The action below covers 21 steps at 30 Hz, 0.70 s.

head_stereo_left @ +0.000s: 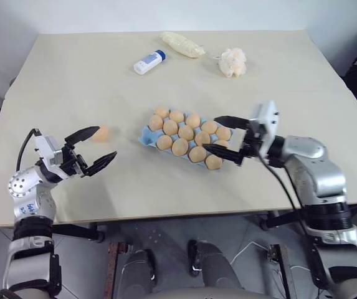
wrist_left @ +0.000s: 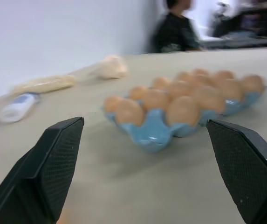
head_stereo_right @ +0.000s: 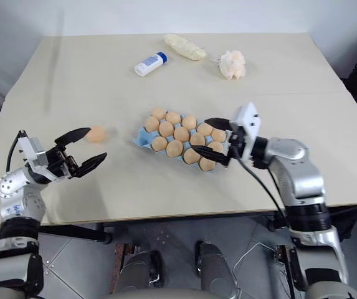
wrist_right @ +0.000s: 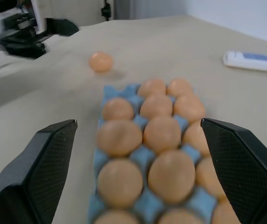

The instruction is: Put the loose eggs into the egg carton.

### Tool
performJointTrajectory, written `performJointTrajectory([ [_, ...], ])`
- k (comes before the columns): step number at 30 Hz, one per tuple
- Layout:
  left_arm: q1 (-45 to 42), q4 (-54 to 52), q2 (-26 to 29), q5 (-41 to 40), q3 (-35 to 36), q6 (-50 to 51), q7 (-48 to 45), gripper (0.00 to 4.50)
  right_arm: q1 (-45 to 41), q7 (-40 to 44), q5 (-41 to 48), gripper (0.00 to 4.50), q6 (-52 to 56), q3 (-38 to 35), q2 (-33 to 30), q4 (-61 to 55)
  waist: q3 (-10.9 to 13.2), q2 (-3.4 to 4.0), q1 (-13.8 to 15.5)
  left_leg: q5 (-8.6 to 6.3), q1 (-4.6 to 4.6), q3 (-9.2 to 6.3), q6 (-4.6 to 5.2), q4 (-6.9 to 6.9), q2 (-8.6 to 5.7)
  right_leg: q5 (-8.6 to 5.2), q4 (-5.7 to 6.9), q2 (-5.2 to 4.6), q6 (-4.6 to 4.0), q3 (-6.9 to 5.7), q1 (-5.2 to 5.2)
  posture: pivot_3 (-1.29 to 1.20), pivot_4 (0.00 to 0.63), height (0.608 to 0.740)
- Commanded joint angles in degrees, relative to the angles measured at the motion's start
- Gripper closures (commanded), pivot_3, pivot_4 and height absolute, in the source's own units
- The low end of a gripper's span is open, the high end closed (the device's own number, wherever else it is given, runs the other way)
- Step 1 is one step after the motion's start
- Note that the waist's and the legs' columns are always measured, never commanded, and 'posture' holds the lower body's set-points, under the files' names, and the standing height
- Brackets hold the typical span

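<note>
On the table: carton nearly full, one egg left out.
The egg carton [head_stereo_left: 187, 138] holds many eggs; one loose egg [head_stereo_left: 101, 133] lies beside the wide, empty left gripper [head_stereo_left: 92, 149]; the right gripper [head_stereo_left: 227, 139], wide and empty, hovers over the carton.

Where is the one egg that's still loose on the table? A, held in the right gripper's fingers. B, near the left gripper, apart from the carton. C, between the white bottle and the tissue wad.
B: the loose egg lies on the table by the open left gripper, apart from the egg carton.
</note>
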Motion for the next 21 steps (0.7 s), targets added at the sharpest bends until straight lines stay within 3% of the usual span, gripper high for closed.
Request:
performJointTrajectory([
  [1, 2.84, -7.26, -1.95, 1.99, 3.99, 0.26, 11.74, 0.0, 2.34, 6.54, 3.71, 0.05, -0.23, -3.51, -4.36, -0.04, 0.0, 0.0, 0.15, 0.0, 0.02, -0.03, 0.0, 0.01, -0.01, 0.0, 0.01, -0.01, 0.0, 0.0, 0.02, 0.0, 0.15, 0.74],
  [9, 12.75, -23.47, -7.03, 5.14, 5.95, 9.64, 31.33, 0.0, 6.73, 15.98, 6.14, 0.05, -1.8, -7.58, -11.59, 3.36, 0.0, 0.0, 0.57, 0.01, 0.07, 0.04, -0.01, 0.05, -0.05, 0.04, -0.01, -0.04, 0.08, 0.08, 0.05, 0.0, 0.15, 0.74],
  [12, 17.39, -31.18, -7.83, 6.02, 5.99, 17.46, 38.49, 0.0, 7.68, 17.94, 5.84, 0.05, -2.31, -7.94, -14.13, 4.66, 0.0, -0.01, 0.86, 0.0, 0.1, 0.04, -0.02, 0.02, -0.04, 0.04, -0.05, -0.05, 0.06, 0.18, 0.06, 0.0, 0.15, 0.74],
  [15, 23.94, -41.99, -7.61, 6.21, 5.35, 32.04, 47.04, 0.0, 7.45, 18.52, 5.95, 0.05, -2.48, -9.51, -16.16, 7.48, 0.02, -0.03, 1.01, -0.01, 0.1, 0.03, -0.03, 0.03, -0.03, 0.03, -0.08, -0.02, 0.05, 0.31, 0.06, 0.0, 0.15, 0.74],
  [21, 25.23, -49.31, -5.3, 5.18, 5.76, 46.62, 51.45, 0.0, 7.89, 20.32, 7.25, 0.05, -1.64, -10.28, -17.04, 7.39, 0.04, -0.02, 1.5, -0.15, 0.09, -0.12, -0.32, 0.06, -0.06, -0.03, -0.24, 0.01, -0.05, 0.38, 0.11, 0.0, 0.15, 0.74],
])
